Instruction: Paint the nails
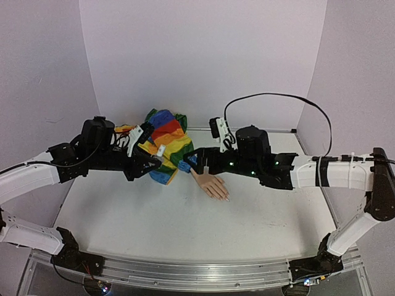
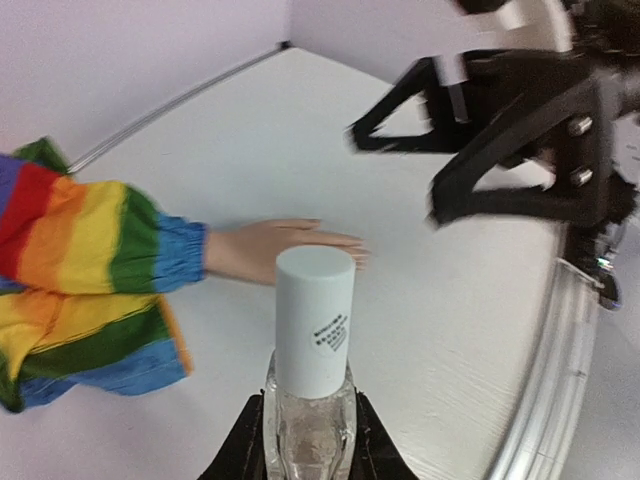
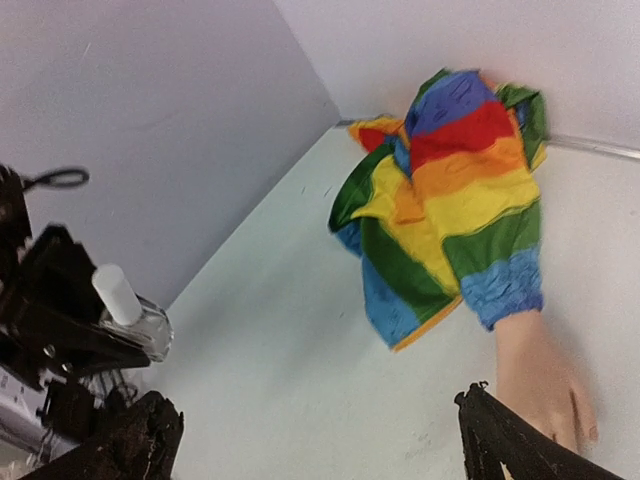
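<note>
The left claw (image 2: 310, 445) is clenched on a small clear bottle (image 2: 310, 415). One finger presses each side of the glass body, and the bottle stands upright in the grip with its white cap (image 2: 315, 320) on. In the overhead view this claw (image 1: 147, 163) sits over the near edge of the rainbow-striped sleeve (image 1: 165, 139), on the left side of the worktop (image 1: 154, 228).

The right claw (image 3: 318, 405) is released. Its two dark fingers (image 3: 140, 440) stand wide apart with nothing between them. From above it (image 1: 191, 161) hangs just beside the blue cuff at the wrist of the mannequin hand (image 1: 212, 185); whether it touches the cuff cannot be told.

The peach-coloured hand lies flat on the worktop between the two arms, palm down. Its fingers point toward the near edge and slightly to the right. The nails (image 1: 224, 197) tip those fingers, on the side away from the sleeve and apart from both claws. They are too small for any colour to be made out. The sleeve lies bunched toward the back wall.
</note>
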